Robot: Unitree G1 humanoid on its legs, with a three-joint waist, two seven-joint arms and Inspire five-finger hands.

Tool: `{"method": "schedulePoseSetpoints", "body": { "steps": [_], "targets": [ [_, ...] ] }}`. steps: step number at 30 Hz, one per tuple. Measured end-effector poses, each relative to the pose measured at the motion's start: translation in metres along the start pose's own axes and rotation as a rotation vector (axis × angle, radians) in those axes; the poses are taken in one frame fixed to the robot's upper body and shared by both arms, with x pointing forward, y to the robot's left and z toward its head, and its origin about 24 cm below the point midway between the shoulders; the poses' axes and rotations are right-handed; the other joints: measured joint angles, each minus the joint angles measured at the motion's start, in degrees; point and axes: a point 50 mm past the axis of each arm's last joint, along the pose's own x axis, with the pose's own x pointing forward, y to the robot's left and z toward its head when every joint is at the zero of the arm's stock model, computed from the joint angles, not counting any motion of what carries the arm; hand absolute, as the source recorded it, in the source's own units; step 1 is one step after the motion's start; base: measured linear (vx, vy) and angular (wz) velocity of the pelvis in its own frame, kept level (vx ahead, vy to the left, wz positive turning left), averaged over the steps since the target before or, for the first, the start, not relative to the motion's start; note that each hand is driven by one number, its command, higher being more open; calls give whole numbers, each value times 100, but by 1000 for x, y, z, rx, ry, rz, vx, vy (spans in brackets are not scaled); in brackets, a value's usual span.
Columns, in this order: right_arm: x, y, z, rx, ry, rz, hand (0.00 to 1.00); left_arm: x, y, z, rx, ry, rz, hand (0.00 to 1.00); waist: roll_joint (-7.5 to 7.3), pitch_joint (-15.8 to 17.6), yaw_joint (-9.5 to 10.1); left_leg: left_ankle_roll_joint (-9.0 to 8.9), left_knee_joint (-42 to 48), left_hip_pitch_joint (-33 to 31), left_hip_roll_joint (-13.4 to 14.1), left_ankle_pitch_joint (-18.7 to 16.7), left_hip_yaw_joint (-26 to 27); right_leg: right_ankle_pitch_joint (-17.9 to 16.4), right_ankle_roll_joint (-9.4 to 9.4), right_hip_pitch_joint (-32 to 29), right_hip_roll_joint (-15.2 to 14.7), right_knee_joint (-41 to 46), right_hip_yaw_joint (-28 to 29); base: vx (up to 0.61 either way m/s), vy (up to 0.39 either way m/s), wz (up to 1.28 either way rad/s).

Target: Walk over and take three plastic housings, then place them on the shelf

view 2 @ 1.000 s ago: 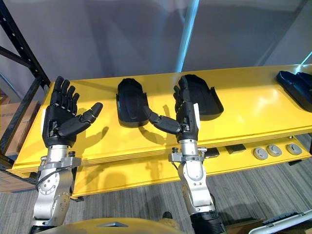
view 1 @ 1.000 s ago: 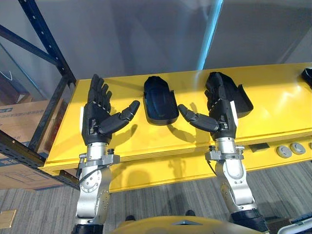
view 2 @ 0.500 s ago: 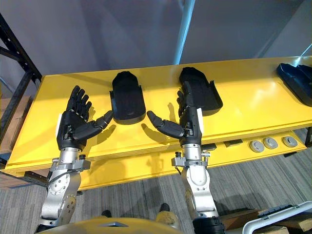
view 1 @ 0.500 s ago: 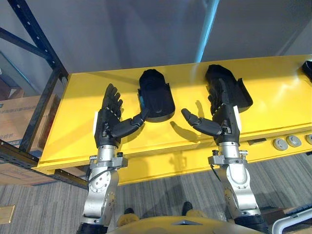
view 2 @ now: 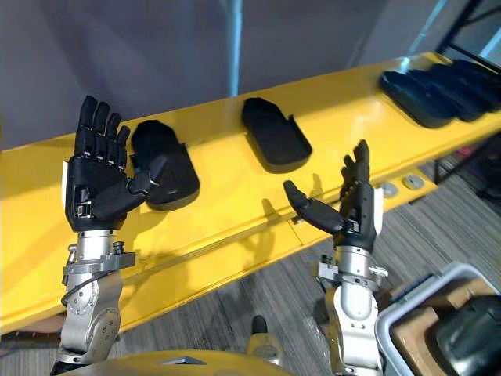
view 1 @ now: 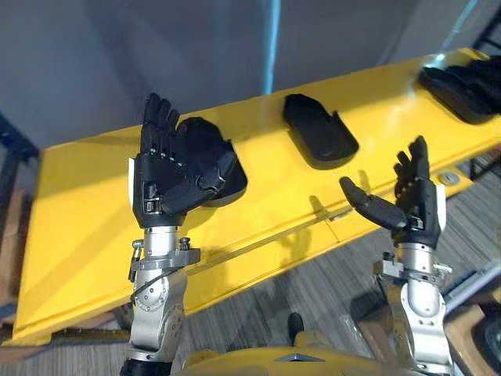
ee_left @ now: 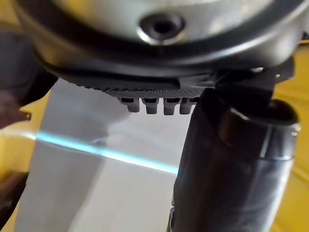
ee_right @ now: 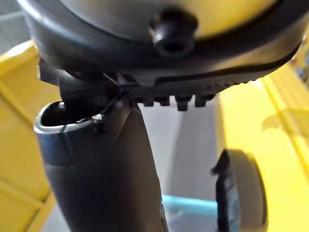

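Housing apparently just behind left robot hand.

Two black plastic housings lie flat and well apart on the yellow surface, rounded ends away from the robot: left housing and middle housing. Further housings lie close together at the far right end.

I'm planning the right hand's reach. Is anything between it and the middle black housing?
Nothing visible does: just bare yellow surface lies between the open right hand and the middle housing.
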Motion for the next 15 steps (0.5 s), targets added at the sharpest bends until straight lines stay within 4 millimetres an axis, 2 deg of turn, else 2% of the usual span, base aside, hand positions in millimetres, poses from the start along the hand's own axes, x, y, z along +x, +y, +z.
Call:
{"method": "schedulePoseSetpoints", "body": {
  "steps": [3,6,7,8,9,10,11,13,15],
  "targets": [
    [-1,-10,1,-16,1,-24,100,4,-4,-6,-2,31,-28,100,33,-18,-178,4,36,30,4,-41,83,54,40,-10,17,-62,122,4,6,-26],
    [2,-12,4,-20,-13,16,100,7,-4,-11,1,49,-14,100,101,-37,-155,39,382,-37,59,-275,123,94,51,-82,94,-72,384,-35,9,-36],
    [6,-11,6,-24,-29,41,100,7,-2,-11,5,52,7,100,143,-30,-103,127,599,-142,39,-438,-173,120,15,-140,143,-57,514,-79,23,-84],
    [14,-5,11,-21,-64,84,100,5,2,-11,14,52,46,100,259,-19,27,208,857,-310,-57,-779,-962,178,-26,-290,261,-34,801,-86,43,-103],
    [19,0,14,-15,-82,111,100,4,5,-10,20,54,71,100,314,-10,100,230,1003,-377,-119,-978,-1226,203,-28,-362,321,-28,977,-122,101,-136],
    [25,11,16,10,-103,164,100,1,11,-11,33,65,123,100,387,28,220,395,1277,-459,-343,-1248,-1660,213,-18,-452,383,1,1265,-125,147,-113],
    [27,19,17,34,-106,197,100,-2,15,-11,42,77,154,100,437,54,245,462,1449,-503,-428,-1358,-1832,214,-18,-478,418,27,1395,-116,160,-90],
    [24,30,13,73,-86,238,100,-7,18,-13,49,103,174,100,480,90,221,494,1739,-640,-435,-1483,-1822,237,16,-515,406,36,1448,-62,125,-25],
    [20,36,6,87,-53,244,100,-6,18,-13,49,101,166,100,414,190,305,506,1870,-678,-441,-1534,-1803,238,18,-531,399,78,1473,-53,99,-3]
  ]
}}
